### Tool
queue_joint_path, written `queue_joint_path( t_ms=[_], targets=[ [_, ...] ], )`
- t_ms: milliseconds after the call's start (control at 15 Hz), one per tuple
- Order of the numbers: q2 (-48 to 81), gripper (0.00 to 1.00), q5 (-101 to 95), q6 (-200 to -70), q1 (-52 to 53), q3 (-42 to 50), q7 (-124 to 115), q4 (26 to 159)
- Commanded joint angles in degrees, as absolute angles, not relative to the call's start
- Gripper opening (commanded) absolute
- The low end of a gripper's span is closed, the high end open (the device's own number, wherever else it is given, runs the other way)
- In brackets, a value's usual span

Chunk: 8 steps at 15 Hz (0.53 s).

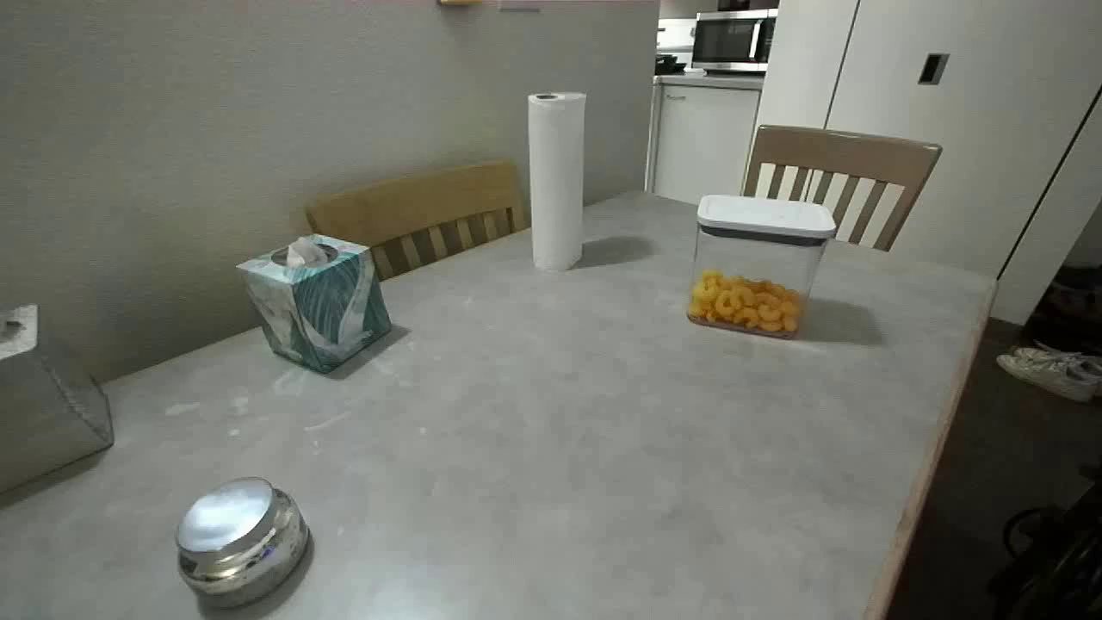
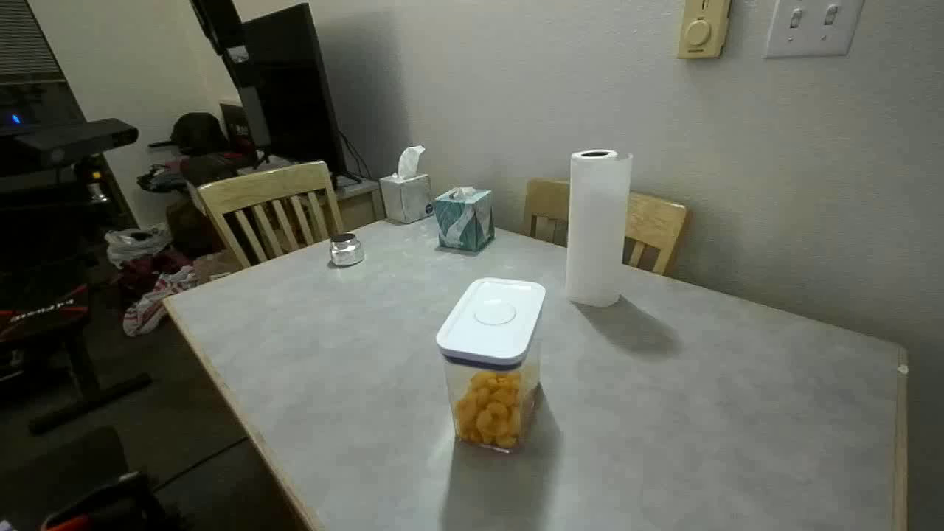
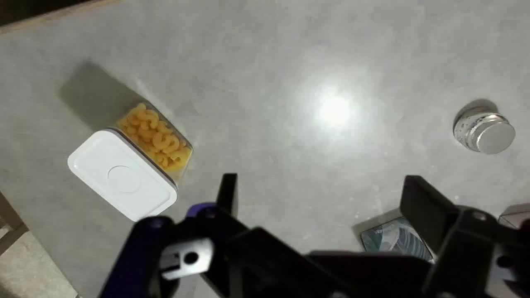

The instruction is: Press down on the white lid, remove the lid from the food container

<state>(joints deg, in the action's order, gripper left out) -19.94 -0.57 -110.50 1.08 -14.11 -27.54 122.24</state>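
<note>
The food container [image 1: 747, 303] stands upright on the table, clear with yellow-orange snack pieces in its lower part. It also shows in an exterior view [image 2: 490, 409] and in the wrist view [image 3: 154, 136]. The white lid [image 1: 766, 214] sits flat on top of it, with a dark band beneath. A round button outline marks the lid's middle in an exterior view [image 2: 493, 316] and in the wrist view [image 3: 124, 179]. My gripper [image 3: 323, 177] is open and empty above the table. In the wrist view the container lies left of the fingers, apart from them.
A paper towel roll [image 1: 556, 181] stands upright near the container. A teal tissue box [image 1: 318, 301], a grey tissue box [image 1: 52, 413] and a shiny round metal jar [image 1: 241, 542] are on the table. Wooden chairs [image 2: 269, 210] stand at the table's edges, and a wall runs behind.
</note>
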Motion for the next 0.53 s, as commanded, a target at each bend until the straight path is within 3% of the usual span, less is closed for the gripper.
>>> queue_joint_path(
  t_ms=[0,467],
  targets=[
    [-19.81,1.0,-0.92,-110.37,2.03,-13.3,-27.81,122.11],
    [-23.07,1.0,-1.74,-112.1,-0.18,-9.11,-27.67,126.86]
  ],
)
